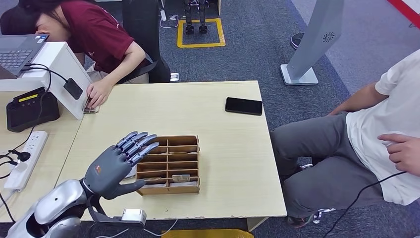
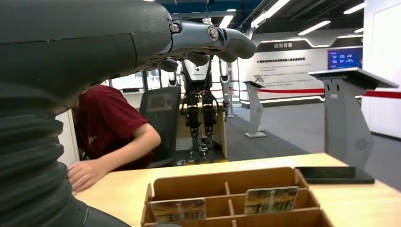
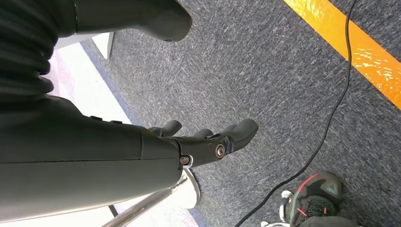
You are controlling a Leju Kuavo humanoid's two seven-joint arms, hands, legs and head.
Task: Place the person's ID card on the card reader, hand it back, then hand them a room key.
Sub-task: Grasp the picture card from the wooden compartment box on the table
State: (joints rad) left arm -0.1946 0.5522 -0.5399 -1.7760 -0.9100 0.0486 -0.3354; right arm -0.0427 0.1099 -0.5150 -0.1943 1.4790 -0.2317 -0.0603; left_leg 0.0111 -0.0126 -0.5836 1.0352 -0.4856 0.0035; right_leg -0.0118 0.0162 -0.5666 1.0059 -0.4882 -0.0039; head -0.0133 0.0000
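Observation:
My left hand (image 1: 119, 163) hovers over the left side of a wooden card organizer (image 1: 171, 164), its fingers spread and holding nothing. A few room key cards (image 1: 181, 177) stand in the organizer's front slots. In the left wrist view the fingers (image 2: 213, 39) reach out above the organizer (image 2: 227, 187), where two picture cards (image 2: 270, 199) stand upright. My right hand (image 3: 208, 142) hangs over the carpet beside the table with nothing in it. A person in a white shirt (image 1: 391, 124) sits at the right, one hand (image 1: 403, 152) at the waist.
A black phone (image 1: 243, 105) lies at the table's far right. A black device (image 1: 29, 108), a white box (image 1: 59, 74) and a power strip (image 1: 27, 158) are on the left. A person in red (image 1: 99, 39) leans in at the far left corner.

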